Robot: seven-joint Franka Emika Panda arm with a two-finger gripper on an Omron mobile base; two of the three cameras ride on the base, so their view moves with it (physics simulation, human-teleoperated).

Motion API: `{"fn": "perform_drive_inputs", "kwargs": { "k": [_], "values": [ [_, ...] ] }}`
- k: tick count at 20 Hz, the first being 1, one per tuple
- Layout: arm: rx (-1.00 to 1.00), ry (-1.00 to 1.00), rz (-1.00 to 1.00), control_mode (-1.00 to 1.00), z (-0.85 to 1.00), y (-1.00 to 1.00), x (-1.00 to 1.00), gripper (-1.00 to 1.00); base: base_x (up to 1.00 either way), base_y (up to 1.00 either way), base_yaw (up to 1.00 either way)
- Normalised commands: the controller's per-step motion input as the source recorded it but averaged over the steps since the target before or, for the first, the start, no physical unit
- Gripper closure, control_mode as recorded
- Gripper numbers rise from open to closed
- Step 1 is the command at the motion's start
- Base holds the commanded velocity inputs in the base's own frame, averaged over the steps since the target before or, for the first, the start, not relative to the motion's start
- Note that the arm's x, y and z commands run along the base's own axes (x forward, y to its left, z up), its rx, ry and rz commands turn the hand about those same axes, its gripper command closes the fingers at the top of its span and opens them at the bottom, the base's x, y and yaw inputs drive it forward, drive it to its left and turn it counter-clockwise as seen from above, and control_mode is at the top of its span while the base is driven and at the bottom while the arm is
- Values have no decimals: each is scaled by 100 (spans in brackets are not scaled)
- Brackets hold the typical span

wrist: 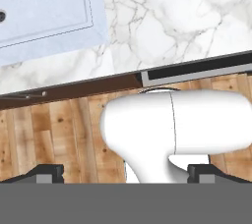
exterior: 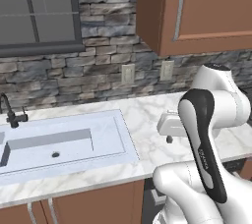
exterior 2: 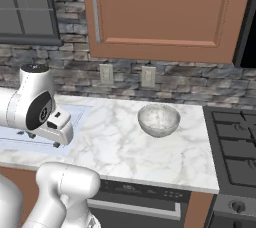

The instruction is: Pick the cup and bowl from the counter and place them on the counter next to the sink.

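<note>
Gripper [wrist: 126, 173] wide open, empty, in front of counter [wrist: 162, 16].

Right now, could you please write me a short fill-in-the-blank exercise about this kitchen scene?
1. The bowl sits on the counter between the sink and the ____.
2. The bowl stands ____, its opening facing up.
3. Nothing sits between the gripper's fingers, which are spread ____.
4. Behind the sink hangs a ____.

Missing words: stove; upright; apart; window
</note>
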Motion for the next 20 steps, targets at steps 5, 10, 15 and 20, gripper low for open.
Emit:
{"fn": "perform_drive_inputs", "kwargs": {
  "k": [5,10,15,20],
  "values": [
    [0,0,0,100,0,0,0,-100,-2,-68,0],
    [0,0,0,100,0,0,0,-100,-1,-8,-1],
    [0,0,0,100,0,0,0,-100,0,0,0],
    [0,0,0,100,0,0,0,-100,0,0,0]
  ]
}}
